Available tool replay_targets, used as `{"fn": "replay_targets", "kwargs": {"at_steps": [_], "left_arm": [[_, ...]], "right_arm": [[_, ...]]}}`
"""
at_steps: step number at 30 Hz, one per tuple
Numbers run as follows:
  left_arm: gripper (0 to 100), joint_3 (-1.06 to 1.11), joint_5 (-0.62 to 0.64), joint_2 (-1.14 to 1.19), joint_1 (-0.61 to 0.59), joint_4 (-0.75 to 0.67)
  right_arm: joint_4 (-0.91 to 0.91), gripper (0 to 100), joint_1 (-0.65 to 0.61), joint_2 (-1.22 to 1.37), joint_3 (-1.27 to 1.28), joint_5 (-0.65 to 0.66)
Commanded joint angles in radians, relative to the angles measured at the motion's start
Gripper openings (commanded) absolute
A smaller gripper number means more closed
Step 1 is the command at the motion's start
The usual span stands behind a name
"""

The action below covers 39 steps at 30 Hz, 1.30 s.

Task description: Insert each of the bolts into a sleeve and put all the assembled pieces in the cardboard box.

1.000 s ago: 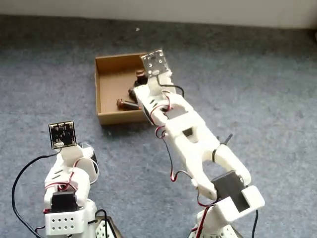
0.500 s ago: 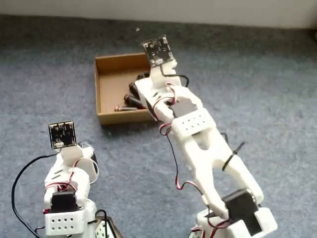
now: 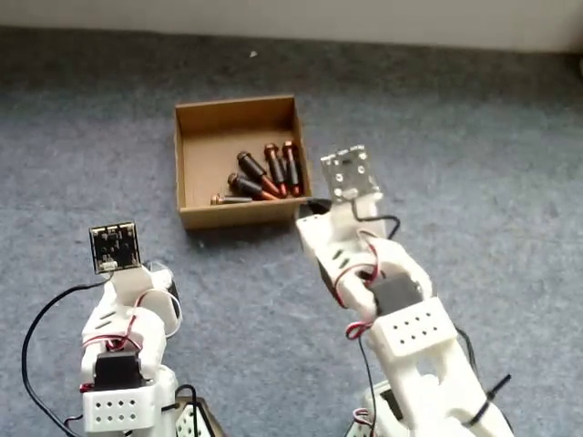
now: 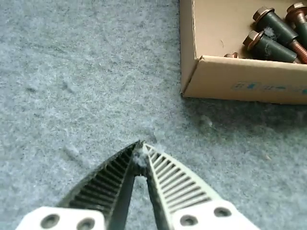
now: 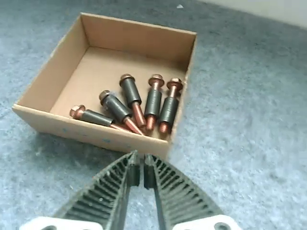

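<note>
The cardboard box (image 3: 239, 216) sits on the grey carpet and holds several copper bolts in dark sleeves (image 3: 264, 173), lying side by side. In the right wrist view the same assembled pieces (image 5: 136, 103) rest inside the box (image 5: 103, 136). My right gripper (image 5: 139, 165) is shut and empty, just outside the box's near wall, and in the high view it (image 3: 312, 209) hangs by the box's near right corner. My left gripper (image 4: 140, 160) is shut and empty over bare carpet, a short way from a corner of the box (image 4: 240, 81).
Grey carpet (image 3: 474, 164) surrounds the box on all sides. The left arm (image 3: 123, 309) stands at the near left, and the right arm's body (image 3: 410, 337) fills the near right. A pale wall strip runs along the far edge.
My right arm has pulled back from over the box toward the near side, uncovering the assembled pieces inside. The left arm has not moved.
</note>
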Motion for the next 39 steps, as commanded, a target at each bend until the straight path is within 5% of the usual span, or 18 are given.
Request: {"fn": "replay_targets", "kwargs": {"at_steps": [1, 17, 39], "left_arm": [[2, 0.019, -0.012, 0.001, -0.007, -0.02], [2, 0.019, -0.011, -0.001, -0.007, -0.021], [2, 0.019, -0.008, -0.001, -0.007, 0.27]], "right_arm": [[0.002, 0.4, 0.081, -0.197, 0.111, -0.04], [0.027, 0.4, 0.254, -0.921, 0.719, -0.075], [0.699, 0.4, 0.252, -0.912, 0.748, -0.074]]}}
